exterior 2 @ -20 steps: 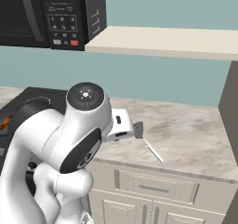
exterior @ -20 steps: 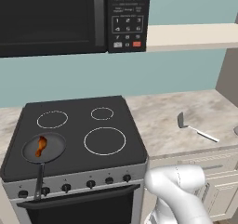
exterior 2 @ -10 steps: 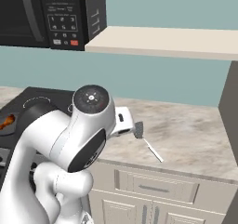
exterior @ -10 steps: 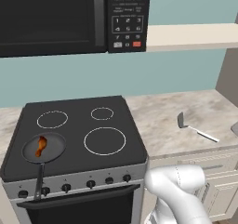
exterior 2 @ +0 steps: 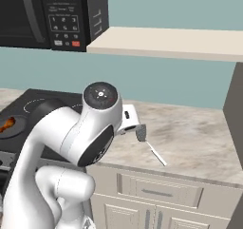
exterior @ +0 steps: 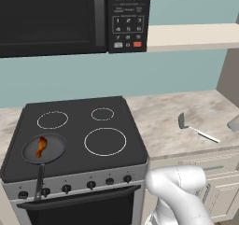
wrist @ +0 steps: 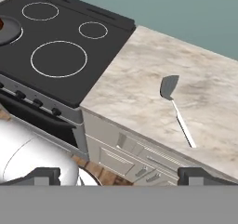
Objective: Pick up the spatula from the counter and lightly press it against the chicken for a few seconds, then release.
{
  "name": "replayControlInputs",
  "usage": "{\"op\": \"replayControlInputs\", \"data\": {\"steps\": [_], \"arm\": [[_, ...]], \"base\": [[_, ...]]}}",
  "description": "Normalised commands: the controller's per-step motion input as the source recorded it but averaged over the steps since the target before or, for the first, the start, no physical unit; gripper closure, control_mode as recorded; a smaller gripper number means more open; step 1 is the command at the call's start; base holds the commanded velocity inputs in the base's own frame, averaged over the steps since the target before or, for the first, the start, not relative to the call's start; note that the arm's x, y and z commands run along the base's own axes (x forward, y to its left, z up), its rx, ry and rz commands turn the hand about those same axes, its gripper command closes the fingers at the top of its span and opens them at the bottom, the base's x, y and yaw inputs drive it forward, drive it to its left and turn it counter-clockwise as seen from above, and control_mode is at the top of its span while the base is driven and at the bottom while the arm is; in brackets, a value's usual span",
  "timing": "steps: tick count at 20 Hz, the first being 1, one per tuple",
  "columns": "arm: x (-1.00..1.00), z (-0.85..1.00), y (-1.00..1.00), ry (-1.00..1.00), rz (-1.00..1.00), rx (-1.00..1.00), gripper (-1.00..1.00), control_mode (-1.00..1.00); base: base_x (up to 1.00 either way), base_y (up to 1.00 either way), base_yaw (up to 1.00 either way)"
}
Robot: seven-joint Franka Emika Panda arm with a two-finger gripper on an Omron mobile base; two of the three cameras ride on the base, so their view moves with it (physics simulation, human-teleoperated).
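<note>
The spatula [exterior: 198, 130] [exterior 2: 152, 148] [wrist: 179, 116] lies flat on the beige marbled counter [exterior: 158, 119] to the right of the stove [exterior: 116, 114]. It has a flat, dark grey blade, squarish with a rounded back edge, and a thin, pale, straight handle. The blade end points toward the back wall. The handle runs off toward the counter's front edge and away from the stove. It touches only the counter.

The chicken [exterior: 41, 147] [exterior 2: 6, 125], a small orange-brown piece, sits in a dark pan [exterior: 56, 156] on the stove's front-left burner, well apart from the spatula.

In the hand view the gripper [wrist: 122, 175] is open, its two dark fingertips [wrist: 44, 175] spread wide. It hangs in front of the counter's edge, well clear of the spatula.
</note>
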Motion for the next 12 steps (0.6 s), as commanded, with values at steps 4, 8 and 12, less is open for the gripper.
{"op": "replayControlInputs", "data": {"steps": [4,8,12], "arm": [[0.16,-0.11,-0.03,0.0,0.01,0.0,-1.0,-1.0],[0.25,-0.05,0.0,0.0,0.01,0.0,-1.0,-1.0],[0.25,-0.03,0.0,0.01,0.0,0.0,-1.0,-1.0]], "base": [[0.0,0.0,0.0],[0.0,0.0,0.0],[0.0,0.0,0.0]]}}
